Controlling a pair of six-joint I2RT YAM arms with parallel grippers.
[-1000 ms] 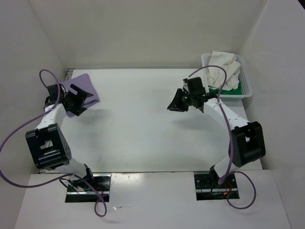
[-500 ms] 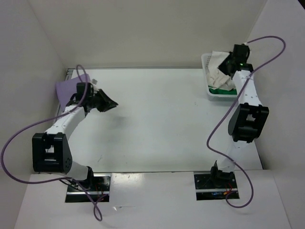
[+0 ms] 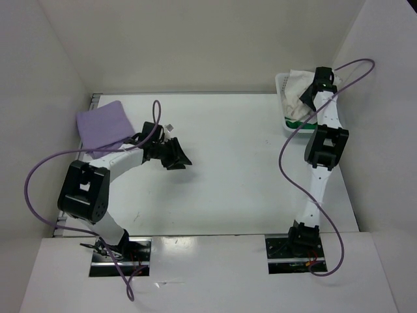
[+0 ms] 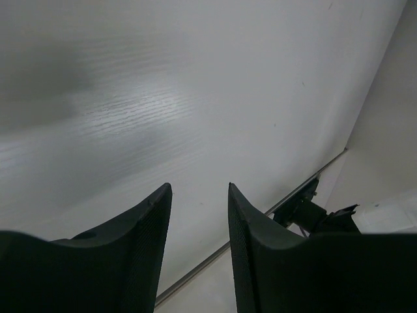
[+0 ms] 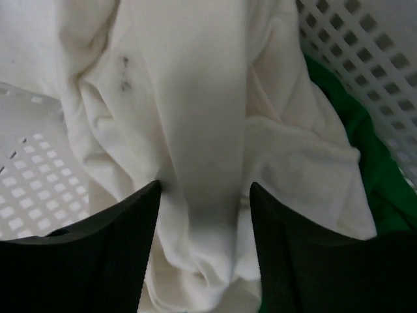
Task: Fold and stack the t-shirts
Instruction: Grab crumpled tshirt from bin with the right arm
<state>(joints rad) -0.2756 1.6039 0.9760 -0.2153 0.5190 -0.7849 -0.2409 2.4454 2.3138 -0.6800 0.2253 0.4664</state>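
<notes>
Right gripper (image 5: 205, 189) spread wide over the cream shirt (image 5: 195, 98) in the basket (image 5: 352, 39); left gripper (image 4: 199, 189) half-open, empty, above the table (image 4: 163, 98).

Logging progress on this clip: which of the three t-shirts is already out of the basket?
The lavender t-shirt, folded flat at the far left of the table. The cream white t-shirt and green t-shirt lie crumpled in the basket.

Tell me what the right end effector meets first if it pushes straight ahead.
Most likely the cream white t-shirt in the white mesh basket, directly ahead of the right end effector; depth unclear.
</notes>
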